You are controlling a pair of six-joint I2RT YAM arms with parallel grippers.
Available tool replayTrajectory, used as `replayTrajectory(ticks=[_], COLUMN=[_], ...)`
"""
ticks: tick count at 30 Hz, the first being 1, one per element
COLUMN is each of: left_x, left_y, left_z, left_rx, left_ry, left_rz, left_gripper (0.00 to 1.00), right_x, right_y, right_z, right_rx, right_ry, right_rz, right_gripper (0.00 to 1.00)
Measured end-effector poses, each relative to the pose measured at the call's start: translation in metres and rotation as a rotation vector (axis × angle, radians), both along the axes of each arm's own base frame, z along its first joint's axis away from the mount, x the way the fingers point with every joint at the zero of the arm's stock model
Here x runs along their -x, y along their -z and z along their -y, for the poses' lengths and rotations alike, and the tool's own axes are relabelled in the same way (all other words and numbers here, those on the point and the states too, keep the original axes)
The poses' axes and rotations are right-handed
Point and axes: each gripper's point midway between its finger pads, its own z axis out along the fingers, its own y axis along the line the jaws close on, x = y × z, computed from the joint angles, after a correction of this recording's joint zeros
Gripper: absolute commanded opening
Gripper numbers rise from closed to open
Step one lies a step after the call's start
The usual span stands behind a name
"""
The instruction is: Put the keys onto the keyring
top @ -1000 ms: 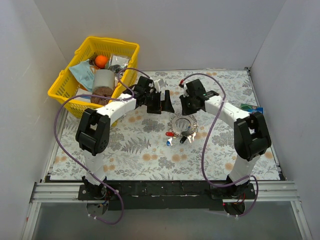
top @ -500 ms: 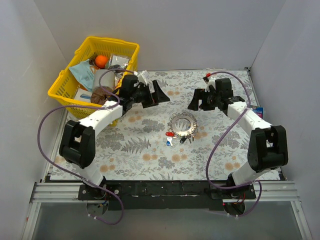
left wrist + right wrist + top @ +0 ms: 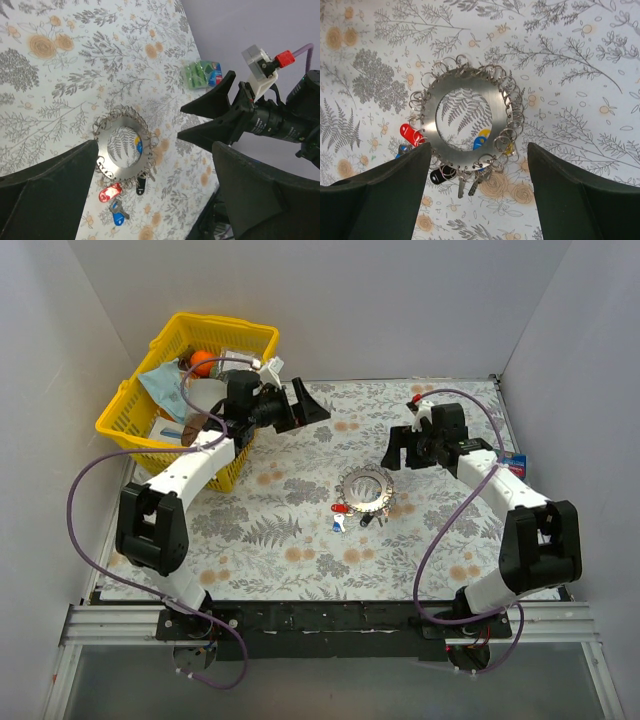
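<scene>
- The keyring (image 3: 352, 487) lies flat on the flowery table cover (image 3: 280, 535), about mid-table, so I'll place everything off that.
- It's a flat silvery disc with a big hole in the middle and loads of little wire loops round its edge.
- The keys (image 3: 462, 186) are bunched along the keyring's near edge.
- The red-headed key (image 3: 411, 134) sits right against the near-left edge. The black-headed key (image 3: 442, 175) is at the near edge, with a couple of plain metal blades just beside it.
- The blue-headed key (image 3: 118, 218) is just past the red one, on the side away from the keyring. I honestly can't tell if it's hooked onto a loop or just lying there.
- A blue head (image 3: 481, 142) and a yellow head (image 3: 485, 133) poke into the keyring's hole at its near-right inner rim.
- The left gripper (image 3: 303, 416) is behind and to the left of the keyring, well apart from it. Its jaws are spread wide with nothing held. Its wrist cam looks across at the keyring from a slant.
- The right gripper (image 3: 397, 445) is near the keyring, just behind and to its right. Its jaws are also spread wide and empty. Its wrist cam looks pretty much straight down, with the keyring framed between the two fingers (image 3: 370, 200).
- A yellow basket (image 3: 228, 324) sits way off to the back-left of the keyring, past the left gripper. It holds an orange ball (image 3: 202, 362) and some packets.
- A green and blue packet (image 3: 202, 74) lies well to the right of the keyring.
</scene>
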Motion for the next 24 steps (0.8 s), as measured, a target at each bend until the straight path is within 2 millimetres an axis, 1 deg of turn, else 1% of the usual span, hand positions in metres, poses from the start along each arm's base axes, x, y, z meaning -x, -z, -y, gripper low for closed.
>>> replayTrajectory(ticks=[3, 6, 9, 10, 11, 13, 16, 19, 24], left_x=[0.000, 0.007, 0.015, 0.016, 0.024, 0.034, 0.050, 0.060, 0.058], left_y=[-0.004, -0.003, 0.012, 0.018, 0.026, 0.044, 0.063, 0.070, 0.072], left_z=[0.013, 0.036, 0.058, 0.060, 0.071, 0.082, 0.094, 0.100, 0.097], left_rx=[-0.057, -0.111, -0.176, -0.197, -0.224, -0.278, -0.330, -0.347, -0.355], left_ry=[0.020, 0.066, 0.105, 0.109, 0.135, 0.169, 0.216, 0.244, 0.238], left_rz=[0.036, 0.060, 0.053, 0.048, 0.042, 0.030, 0.004, -0.008, -0.010], left_gripper=[0.98, 0.98, 0.98, 0.98, 0.98, 0.98, 0.98, 0.98, 0.98], right_x=[0.010, 0.019, 0.024, 0.024, 0.025, 0.027, 0.033, 0.042, 0.059], right_y=[0.007, 0.010, 0.010, 0.010, 0.010, 0.010, 0.017, 0.025, 0.031], right_z=[0.001, 0.000, -0.003, -0.004, -0.005, -0.006, -0.006, -0.008, -0.020], right_rx=[0.012, 0.024, 0.033, 0.035, 0.036, 0.036, 0.048, 0.088, 0.135], right_ry=[-0.015, -0.034, -0.048, -0.051, -0.054, -0.059, -0.071, -0.090, -0.145], right_rz=[-0.014, -0.021, -0.020, -0.016, -0.016, -0.015, -0.031, -0.047, -0.053], right_gripper=[0.86, 0.86, 0.85, 0.85, 0.85, 0.84, 0.84, 0.84, 0.84])
